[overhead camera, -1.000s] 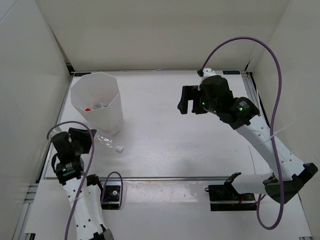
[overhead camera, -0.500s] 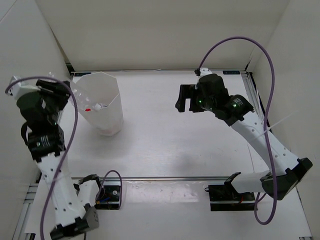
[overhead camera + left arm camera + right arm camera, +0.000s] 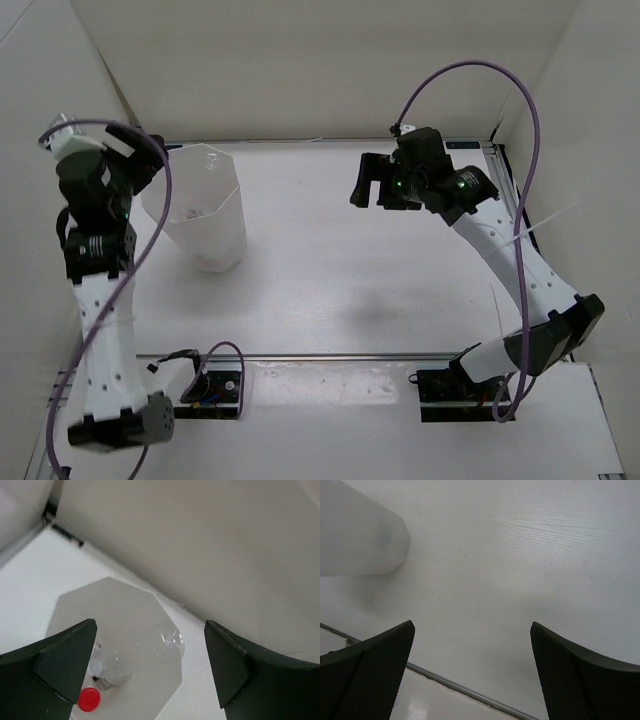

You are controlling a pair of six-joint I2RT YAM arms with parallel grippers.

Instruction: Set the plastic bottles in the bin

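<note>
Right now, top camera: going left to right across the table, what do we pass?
Left gripper, open → bin → right gripper, open → right arm.

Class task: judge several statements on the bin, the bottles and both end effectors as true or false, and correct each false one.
1. The left end effector is open above the bin. True.
2. The right end effector holds a bottle. False: it is open and empty, over the table.
3. A red cap shows inside the bin. True.
4. The clear bottle lies on the table beside the bin. False: it is inside the bin.
</note>
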